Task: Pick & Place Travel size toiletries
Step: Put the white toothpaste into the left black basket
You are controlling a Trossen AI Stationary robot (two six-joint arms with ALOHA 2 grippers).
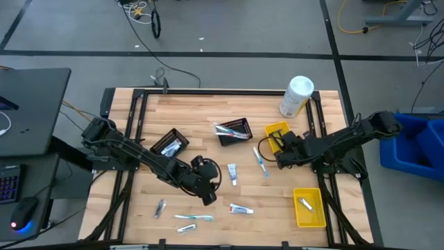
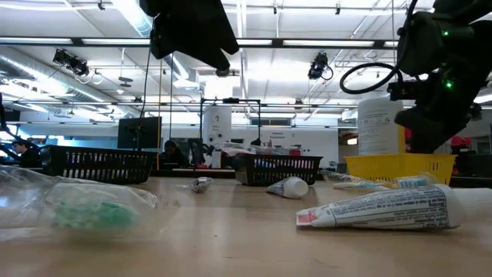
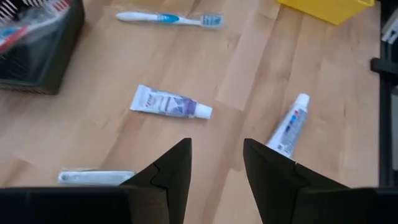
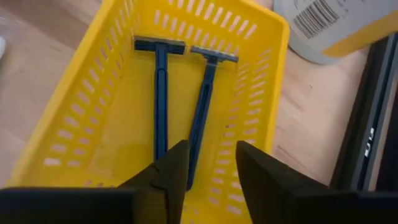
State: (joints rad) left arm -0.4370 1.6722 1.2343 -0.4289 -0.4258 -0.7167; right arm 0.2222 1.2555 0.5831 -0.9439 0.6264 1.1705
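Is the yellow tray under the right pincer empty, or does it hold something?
Not empty. The yellow tray holds two blue razors lying side by side on its floor, heads toward the far wall.

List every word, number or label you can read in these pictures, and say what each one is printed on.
None can be read as words.
White canister: a barcode and, seen from table height, a text label; too small.
Toothpaste tube nearest the low camera: lines of print; blurred.
Toothpaste tube ahead of the left pincer: purple-blue printing; blurred.
Second tube: coloured marks; unreadable.
Razors in the yellow tray: no text.
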